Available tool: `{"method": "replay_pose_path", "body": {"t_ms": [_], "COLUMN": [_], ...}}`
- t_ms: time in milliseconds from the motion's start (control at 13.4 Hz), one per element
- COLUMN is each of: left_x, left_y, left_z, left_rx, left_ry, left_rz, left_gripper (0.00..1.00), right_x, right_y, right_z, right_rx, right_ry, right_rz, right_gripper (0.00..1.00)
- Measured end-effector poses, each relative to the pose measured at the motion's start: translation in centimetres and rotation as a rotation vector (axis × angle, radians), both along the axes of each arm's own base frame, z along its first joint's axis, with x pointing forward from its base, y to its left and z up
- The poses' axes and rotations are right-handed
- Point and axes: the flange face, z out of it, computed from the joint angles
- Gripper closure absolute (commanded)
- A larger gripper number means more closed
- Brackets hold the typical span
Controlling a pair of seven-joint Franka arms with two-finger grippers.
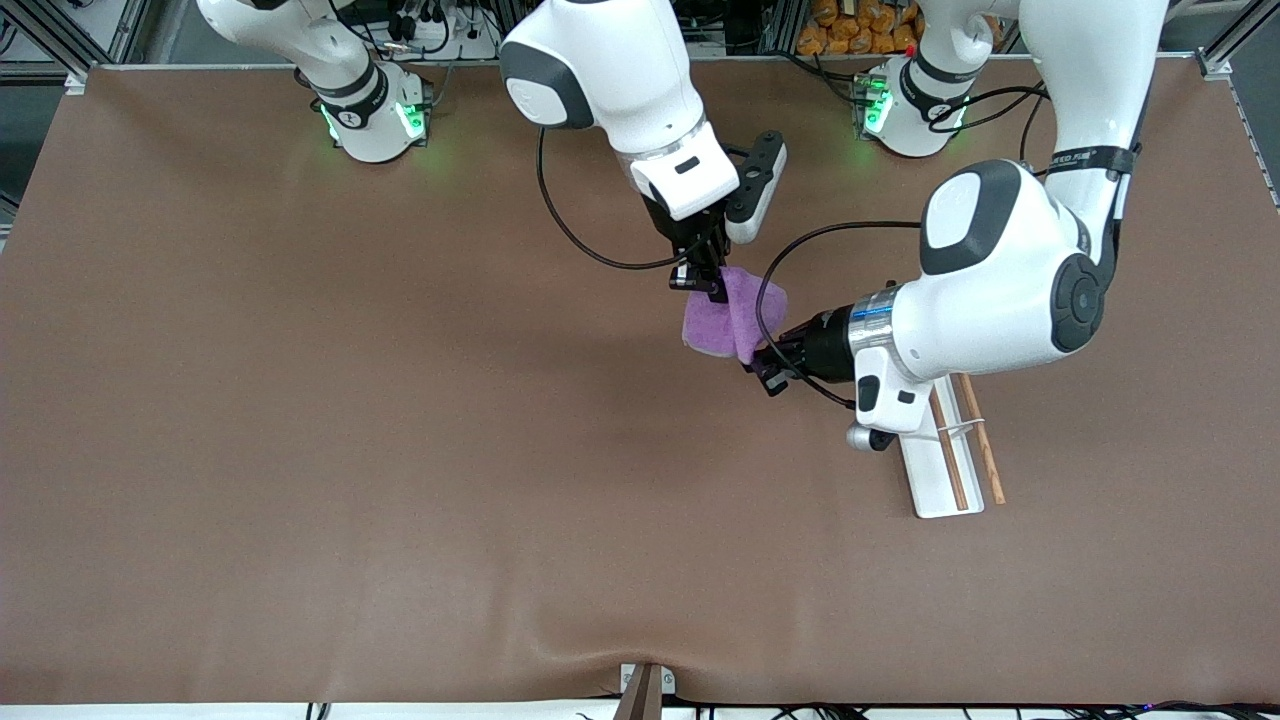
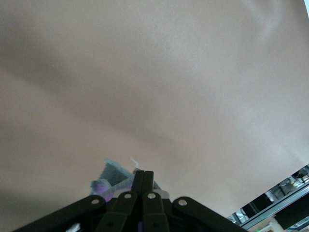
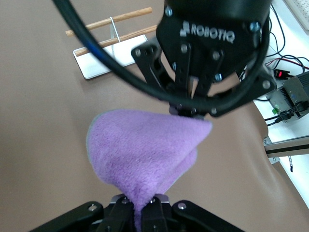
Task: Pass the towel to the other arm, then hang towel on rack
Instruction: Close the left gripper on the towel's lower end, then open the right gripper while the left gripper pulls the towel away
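Both grippers have hold of the towel (image 1: pixel 722 318) at once, and the purple cloth hangs in the air between them over the middle of the brown table (image 1: pixel 300 450). The right gripper (image 1: pixel 706 284) comes down from the arm based at the right arm's end of the top edge; its fingers are pinched tight on the upper corner of the cloth, and in the right wrist view the towel (image 3: pixel 145 154) rises from between those closed fingers (image 3: pixel 159 200) as a bunched purple cone with a thin grey edge. The left gripper (image 1: pixel 757 362) reaches in steeply downward from the arm at the left arm's end; its jaws are fully closed on the lower edge of the cloth. The right wrist view shows the left gripper (image 3: pixel 190 113) head on, gripping the wide end of the cone. In the left wrist view the two closed fingers (image 2: pixel 143 181) lie pressed together, with a small tuft of towel (image 2: pixel 108 179) showing beside them. The cloth touches nothing but the two grippers. The rack (image 1: pixel 950 465) stands on the table toward the left arm's end, partly under the left arm's wrist and nearer the front edge than the towel; its white base carries two wooden rods joined by a white crosspiece, and nothing hangs on it.
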Motion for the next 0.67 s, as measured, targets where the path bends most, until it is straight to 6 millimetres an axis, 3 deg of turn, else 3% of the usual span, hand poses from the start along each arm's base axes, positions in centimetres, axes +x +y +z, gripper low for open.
{"method": "replay_pose_path", "body": {"t_ms": [373, 597, 671], "left_x": [1.8, 1.8, 1.8], "left_y": [9.1, 9.8, 10.0], "left_z": [1.1, 1.7, 2.0], "left_rx": [-0.024, -0.032, -0.034], "left_ry": [-0.055, -0.080, -0.093], "left_rz": [-0.114, -0.149, -0.158], "left_gripper": [1.00, 1.00, 1.00], "right_x": [0.0, 0.1, 0.1], "right_y": [0.0, 0.0, 0.0], "right_z": [0.0, 0.0, 0.0], "right_rx": [0.000, 0.004, 0.005], "right_ry": [0.000, -0.003, -0.003], "right_rz": [-0.001, -0.001, -0.001], "right_gripper": [1.00, 1.00, 0.88]}}
